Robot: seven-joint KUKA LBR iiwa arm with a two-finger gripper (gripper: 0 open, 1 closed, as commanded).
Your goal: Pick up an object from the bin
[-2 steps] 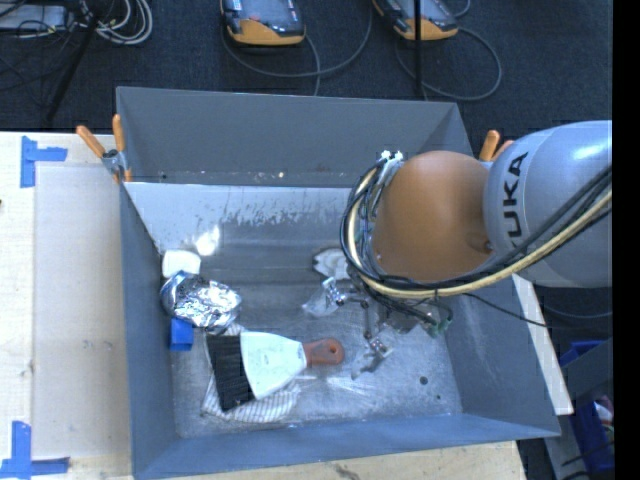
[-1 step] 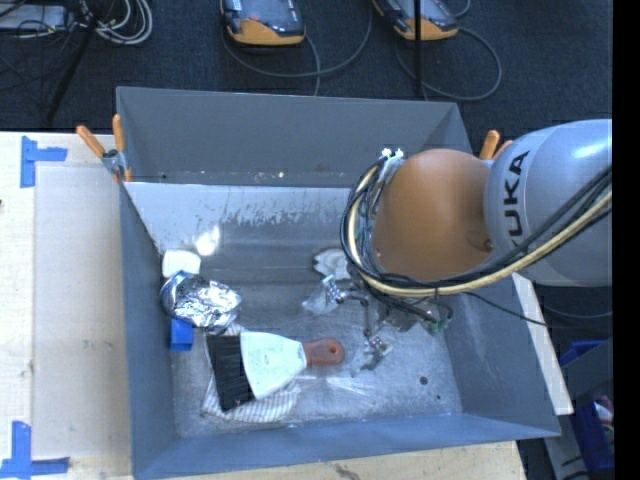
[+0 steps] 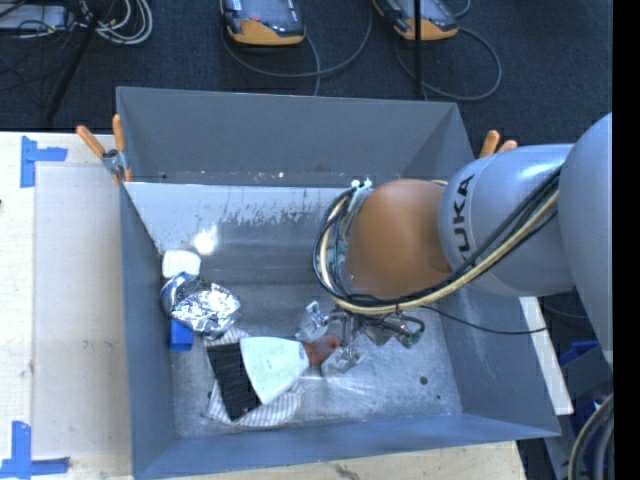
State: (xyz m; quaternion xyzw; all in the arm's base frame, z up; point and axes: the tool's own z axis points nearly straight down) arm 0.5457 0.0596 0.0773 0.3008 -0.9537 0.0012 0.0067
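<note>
My gripper (image 3: 332, 338) is low over the bin floor, right of centre, under the arm's orange cover. Its metal fingers (image 3: 317, 319) stand apart, so it is open. The reddish-brown handle of a brush lies between the fingertips. Just to its left a pale, rounded triangular piece (image 3: 270, 363) rests on a striped cloth (image 3: 262, 411). The brush's black bristles are on that piece's left side.
Along the bin's left side sit a crumpled foil ball (image 3: 205, 306), a small white thing (image 3: 181, 262) and a blue block (image 3: 181, 335). The arm and its cables hang over the bin's right half.
</note>
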